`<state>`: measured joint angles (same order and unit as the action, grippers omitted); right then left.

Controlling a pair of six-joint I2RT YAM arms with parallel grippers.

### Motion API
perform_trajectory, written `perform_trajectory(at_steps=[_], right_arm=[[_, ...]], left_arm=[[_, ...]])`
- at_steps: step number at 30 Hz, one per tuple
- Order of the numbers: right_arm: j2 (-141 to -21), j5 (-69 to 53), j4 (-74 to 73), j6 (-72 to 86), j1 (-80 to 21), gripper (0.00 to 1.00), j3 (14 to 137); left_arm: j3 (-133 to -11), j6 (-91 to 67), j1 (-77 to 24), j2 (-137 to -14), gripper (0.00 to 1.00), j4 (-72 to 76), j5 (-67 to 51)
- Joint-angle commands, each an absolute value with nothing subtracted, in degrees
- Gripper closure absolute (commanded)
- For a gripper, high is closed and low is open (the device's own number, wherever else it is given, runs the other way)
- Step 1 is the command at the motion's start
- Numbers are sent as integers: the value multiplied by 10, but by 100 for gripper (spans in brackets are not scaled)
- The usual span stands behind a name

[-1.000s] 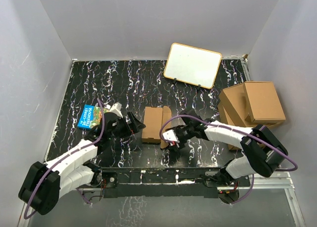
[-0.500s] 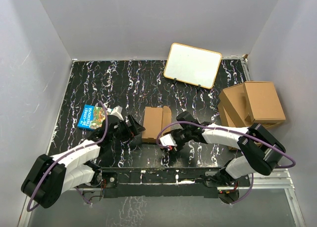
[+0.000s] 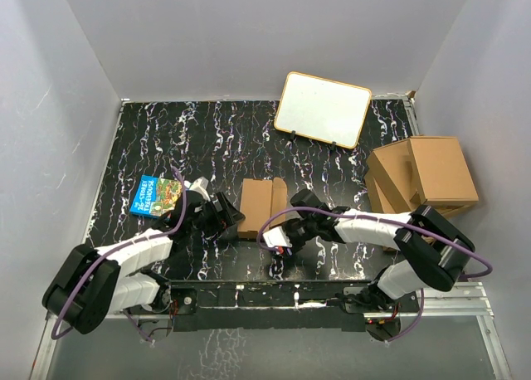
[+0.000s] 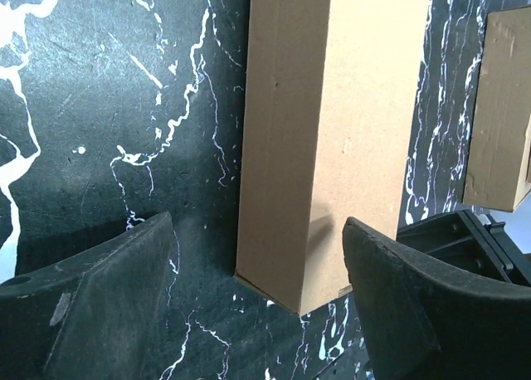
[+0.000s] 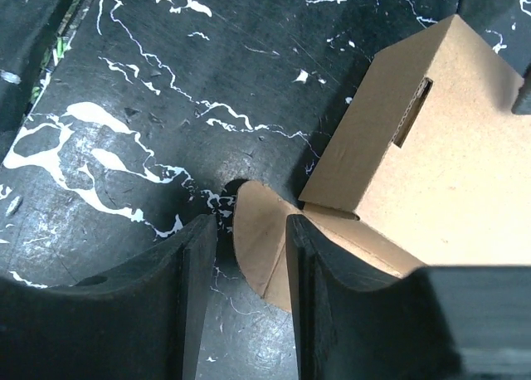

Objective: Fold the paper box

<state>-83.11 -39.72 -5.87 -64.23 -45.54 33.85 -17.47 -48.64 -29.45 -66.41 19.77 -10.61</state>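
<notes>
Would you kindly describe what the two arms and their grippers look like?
The left arm and right arm have white links between bulky black joints, each trailed by a looping purple cable. The left gripper and right gripper each carry two broad matte black fingers.

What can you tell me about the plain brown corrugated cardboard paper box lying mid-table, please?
The plain brown corrugated cardboard paper box sits partly folded on the black marbled table, near the front middle. One long side wall stands upright, a panel bears a narrow slot, and a rounded tab lies flat at a near corner. The left end effector, open, straddles one corner; the right end effector brackets the tab, contact unclear.
</notes>
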Motion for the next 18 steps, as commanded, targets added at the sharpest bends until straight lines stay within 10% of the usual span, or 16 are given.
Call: perform_trajectory(at_steps=[1,18], right_arm=[[-836,-396,-15,-632,-458,59,335],[-824,-386,2,-548,-428,79,351]], left_arm=[[-198,-474,-293,-680,21,212,-127],[-196,-455,-293,-694,30,196,-119]])
